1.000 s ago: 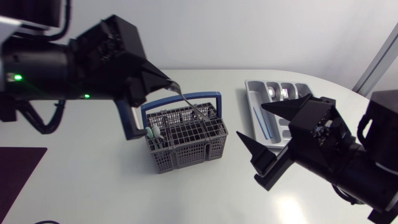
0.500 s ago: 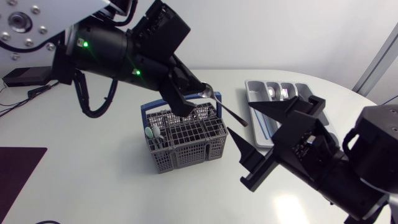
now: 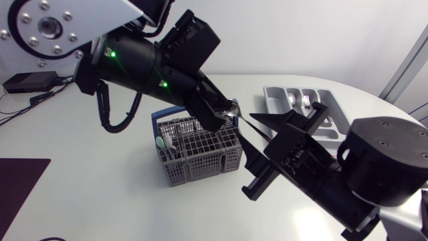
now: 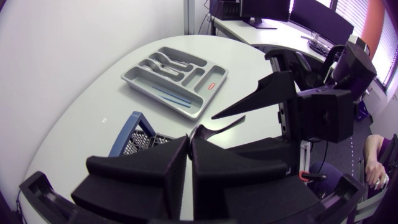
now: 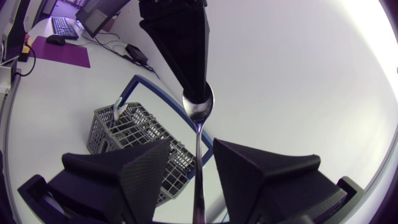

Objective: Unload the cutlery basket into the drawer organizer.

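Note:
My left gripper (image 3: 227,110) is shut on the bowl of a metal spoon (image 3: 249,124), held in the air over the right rim of the grey cutlery basket (image 3: 200,150). The spoon handle (image 5: 198,165) runs between the fingers of my right gripper (image 5: 198,180), which is open, with a gap on both sides. In the left wrist view the spoon (image 4: 217,127) sticks out ahead of my left gripper (image 4: 189,146). The basket still holds a white-handled piece (image 3: 162,142). The grey drawer organizer (image 3: 275,100) lies at the back right with spoons (image 4: 165,62) and blue sticks (image 4: 171,93) in it.
A purple mat (image 3: 20,187) lies at the table's left edge. The basket's blue handle (image 3: 157,124) stands up at its far side. My right arm (image 3: 374,174) covers much of the organizer and the right front of the table.
My left arm carried the spoon to the right, off the basket's middle toward my right gripper. My right gripper came in leftward around the handle, and its fingers narrowed.

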